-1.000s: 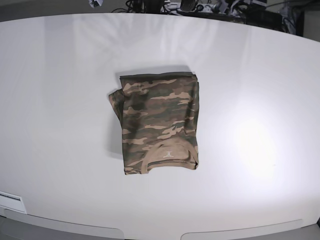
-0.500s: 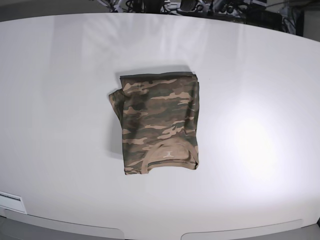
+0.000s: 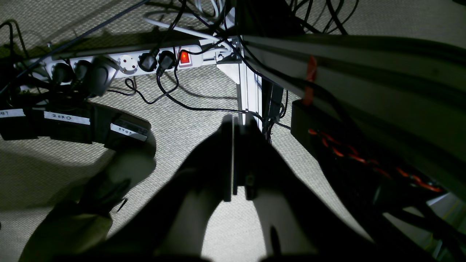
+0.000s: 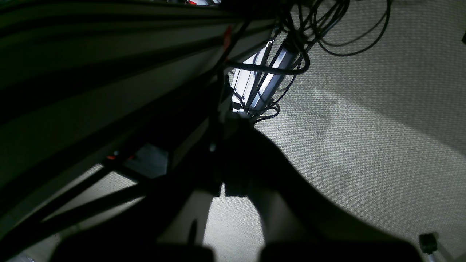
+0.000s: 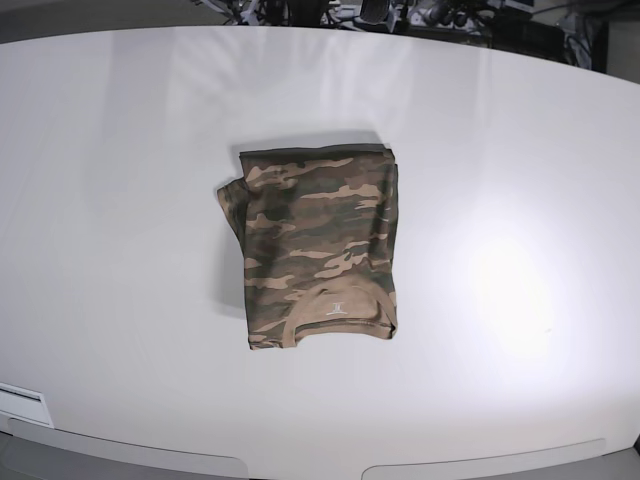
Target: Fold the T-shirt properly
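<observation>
Camouflage cloth in dark green, brown and tan lies folded into a compact rectangle near the middle of the white counter (image 5: 120, 250): this is the T-shirt (image 5: 315, 245), with its tan collar rib and a small white neck label on the near edge. We cannot read the mark on that label. One bit of fabric juts out at the upper left of the fold.

Against the earlier base views we find the T-shirt in the same place and shape; the only change is at the far rim, where a small whitish object seen a second ago at the top left is gone.

Only the tips of both claws show in the base view, at the far rim. In the left wrist view the left claw (image 3: 238, 122) hangs over carpet with its jaws pressed together, holding nothing. Beside it runs a white power strip (image 3: 127, 63) with a red lit switch, and black boxes carry white tape labels reading "ZERO" (image 3: 66, 117) and "STOP" (image 3: 128, 131). In the right wrist view the right claw (image 4: 233, 122) is likewise closed and empty, over carpet beside cables.
</observation>
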Controlling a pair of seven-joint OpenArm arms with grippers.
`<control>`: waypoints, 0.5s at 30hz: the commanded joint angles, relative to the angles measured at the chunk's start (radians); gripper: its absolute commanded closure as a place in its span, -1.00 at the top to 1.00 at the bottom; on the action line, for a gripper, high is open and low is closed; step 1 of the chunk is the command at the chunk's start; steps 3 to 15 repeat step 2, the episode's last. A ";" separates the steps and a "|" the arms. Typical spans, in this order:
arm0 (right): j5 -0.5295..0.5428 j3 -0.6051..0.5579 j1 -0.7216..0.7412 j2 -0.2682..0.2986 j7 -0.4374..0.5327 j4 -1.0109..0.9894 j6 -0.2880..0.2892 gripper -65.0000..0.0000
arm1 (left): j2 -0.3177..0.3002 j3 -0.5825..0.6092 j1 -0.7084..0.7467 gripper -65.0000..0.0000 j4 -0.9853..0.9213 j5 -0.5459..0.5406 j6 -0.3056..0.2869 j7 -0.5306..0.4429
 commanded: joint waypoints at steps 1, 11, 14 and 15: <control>0.003 -0.002 -0.006 0.003 0.008 0.003 0.001 -1.00 | 0.000 0.000 0.010 -1.00 0.007 -0.004 -0.002 -0.006; 0.003 -0.002 -0.006 0.003 0.008 0.003 -0.003 -1.00 | 0.000 0.000 0.012 -1.00 0.007 -0.006 -0.002 -0.006; 0.003 -0.002 -0.006 0.003 0.008 0.003 -0.003 -1.00 | 0.000 0.000 0.012 -1.00 0.007 -0.006 -0.002 -0.006; 0.003 -0.002 -0.006 0.003 0.008 0.003 -0.003 -1.00 | 0.000 0.000 0.012 -1.00 0.007 -0.006 -0.002 -0.006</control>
